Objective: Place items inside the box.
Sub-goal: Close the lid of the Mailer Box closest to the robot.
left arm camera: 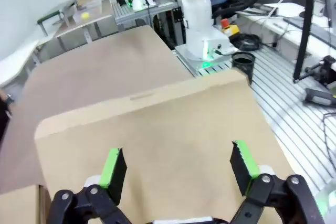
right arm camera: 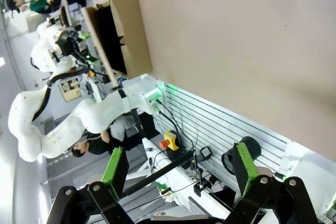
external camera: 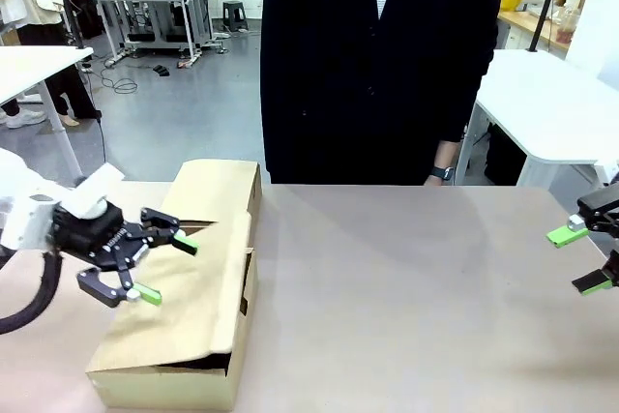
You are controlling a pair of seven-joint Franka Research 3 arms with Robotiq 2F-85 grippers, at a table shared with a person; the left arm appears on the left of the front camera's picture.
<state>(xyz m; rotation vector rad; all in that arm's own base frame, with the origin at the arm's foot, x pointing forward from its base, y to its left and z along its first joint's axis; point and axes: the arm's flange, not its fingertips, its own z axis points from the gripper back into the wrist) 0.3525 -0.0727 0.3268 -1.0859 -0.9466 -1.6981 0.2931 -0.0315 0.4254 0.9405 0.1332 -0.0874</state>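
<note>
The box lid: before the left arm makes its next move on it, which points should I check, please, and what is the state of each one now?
1. Left gripper open and holding nothing: ok; its jaws stand apart over the flap lid.
2. Lid fully shut on the box: not ok; a dark gap shows under the flap at the near front corner.
3. Items inside the box: cannot tell; the flap hides the inside.
4. Right gripper away from the box: ok; it is open at the table's right edge.
5. Person away from the lid: ok; the person stands behind the far edge.
</note>
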